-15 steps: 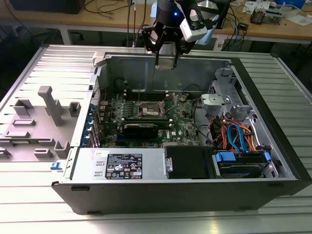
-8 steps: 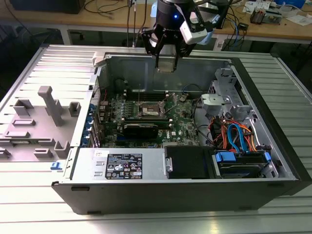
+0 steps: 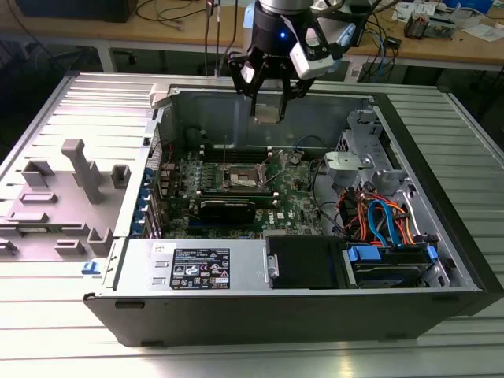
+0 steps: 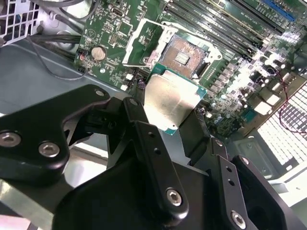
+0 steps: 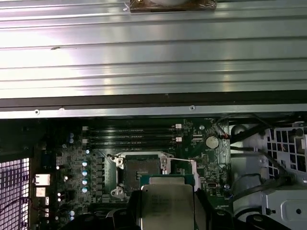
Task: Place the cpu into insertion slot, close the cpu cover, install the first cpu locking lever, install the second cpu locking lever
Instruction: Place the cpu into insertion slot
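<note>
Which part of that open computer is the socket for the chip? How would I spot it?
Look inside the open computer case at the green board on its floor. Near the board's middle sits the insertion slot, a small square with a dark centre and silver rim. The memory slots beside it are long, narrow and black; this one is square and metal-framed.

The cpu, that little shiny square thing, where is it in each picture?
Exterior view: the cpu hangs in the gripper, above the open computer case.
Second wrist view: the cpu sits clamped between the black fingers, next to the insertion slot.
First wrist view: the cpu is close to the camera, covering part of the slot.
Shared landmark: the insertion slot, a dark square on the board.
</note>
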`<state>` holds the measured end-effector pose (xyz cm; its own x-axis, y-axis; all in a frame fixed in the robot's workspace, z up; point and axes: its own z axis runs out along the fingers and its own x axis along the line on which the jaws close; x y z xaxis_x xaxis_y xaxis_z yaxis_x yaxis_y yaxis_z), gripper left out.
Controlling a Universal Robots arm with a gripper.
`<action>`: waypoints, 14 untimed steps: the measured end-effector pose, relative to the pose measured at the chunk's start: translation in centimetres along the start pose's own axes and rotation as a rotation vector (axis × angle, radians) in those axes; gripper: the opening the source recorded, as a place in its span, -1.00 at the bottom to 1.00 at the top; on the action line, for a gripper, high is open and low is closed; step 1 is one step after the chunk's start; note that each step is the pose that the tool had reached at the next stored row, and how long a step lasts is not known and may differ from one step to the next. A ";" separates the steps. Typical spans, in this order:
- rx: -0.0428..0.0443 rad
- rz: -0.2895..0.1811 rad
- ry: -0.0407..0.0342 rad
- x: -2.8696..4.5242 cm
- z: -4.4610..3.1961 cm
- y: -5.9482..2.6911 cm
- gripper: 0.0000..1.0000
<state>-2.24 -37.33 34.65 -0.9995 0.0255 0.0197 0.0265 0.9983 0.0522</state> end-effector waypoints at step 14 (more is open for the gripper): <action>0.0055 0.000 0.0021 -0.07 2.02 -1.33 0.07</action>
<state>-2.25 -38.56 32.57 -0.9994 0.0256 0.0217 0.0266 0.9986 0.0466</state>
